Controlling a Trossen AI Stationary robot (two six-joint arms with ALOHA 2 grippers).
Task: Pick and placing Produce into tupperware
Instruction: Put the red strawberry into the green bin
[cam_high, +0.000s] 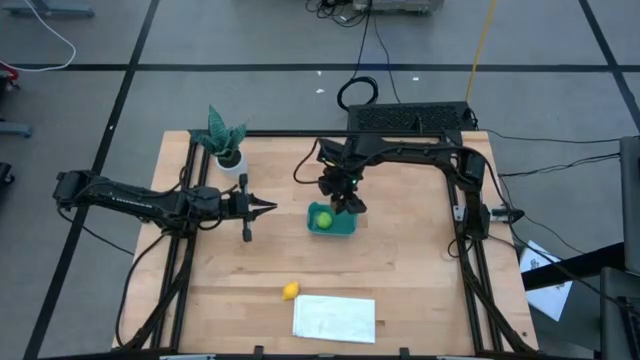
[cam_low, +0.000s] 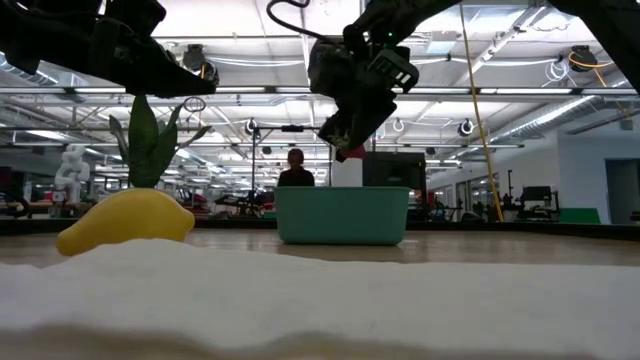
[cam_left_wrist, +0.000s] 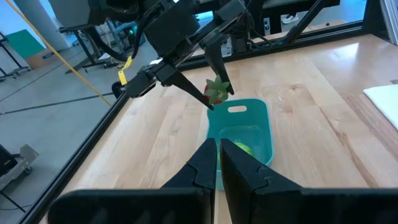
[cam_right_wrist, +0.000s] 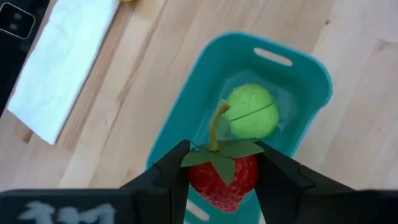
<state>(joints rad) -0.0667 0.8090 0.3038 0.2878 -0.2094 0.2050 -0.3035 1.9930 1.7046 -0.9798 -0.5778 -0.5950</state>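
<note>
Strawberry (cam_right_wrist: 222, 177) pinched in right hand (cam_right_wrist: 221, 180) above tupperware (cam_right_wrist: 186, 112) — left hand (cam_left_wrist: 219, 163) shut, empty.

A big open robotics lab or industrial hall. Beyond the wooden surface (cam_high: 400, 260) the low view shows a high ceiling of beams and strip lights (cam_low: 520, 95), with more workstations and machinery behind a distant seated person (cam_low: 296, 170). Around the surface, the grey floor (cam_high: 250, 95) carries black tape lines and trailing cables (cam_high: 365, 60).
</note>
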